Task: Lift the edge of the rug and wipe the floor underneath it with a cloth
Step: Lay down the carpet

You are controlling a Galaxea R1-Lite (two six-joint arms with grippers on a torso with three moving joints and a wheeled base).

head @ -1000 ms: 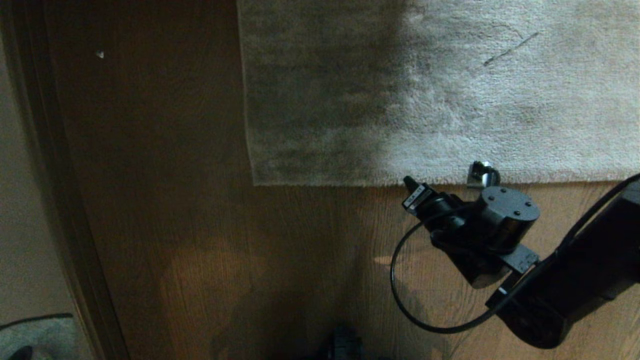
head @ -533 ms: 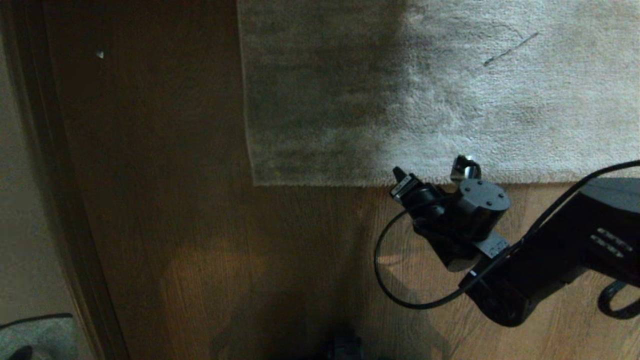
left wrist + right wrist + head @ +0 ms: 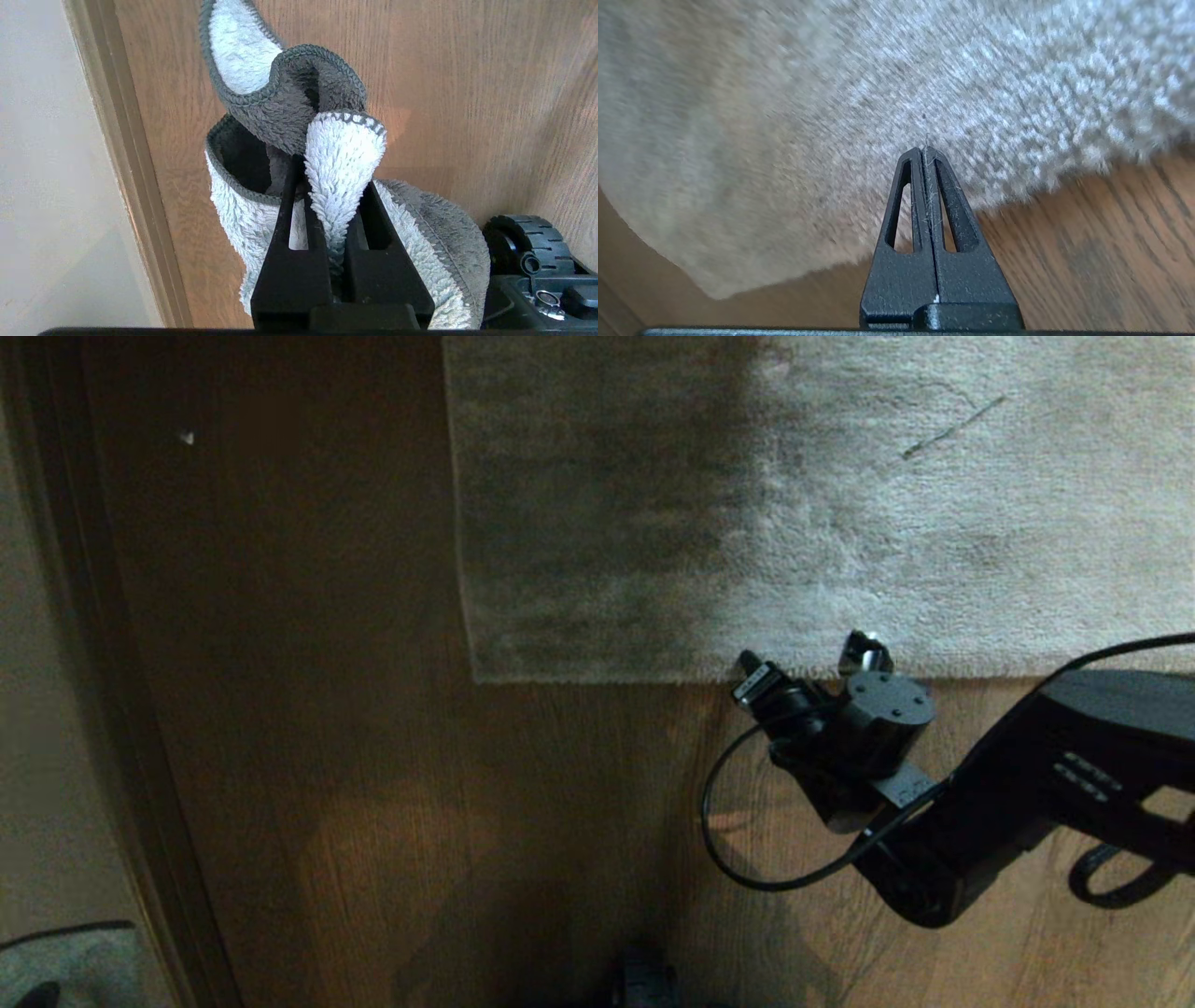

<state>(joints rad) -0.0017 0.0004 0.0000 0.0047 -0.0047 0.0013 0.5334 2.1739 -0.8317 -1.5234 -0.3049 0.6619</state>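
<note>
While the left gripper [image 3: 334,219] is out of the head view and pinches a fluffy two-tone cloth [image 3: 280,107], pale blue on one face and dark grey on the other, with a stitched border, the right gripper [image 3: 928,154] is the one near the work. Its black fingers are pressed together and hold nothing; a few pale fibres cling to them. It hangs above the brown wood-grain floor [image 3: 373,821], right at the rug edge [image 3: 607,679], with its tip pointing out over the pile. This border runs straight from left to right just beyond the wrist, and its corner [image 3: 476,679] lies to the robot's left. The rug [image 3: 934,523] is short-pile, grey-beige, and seems to lie flat, so the jaws probably must open before they can take the border.
</note>
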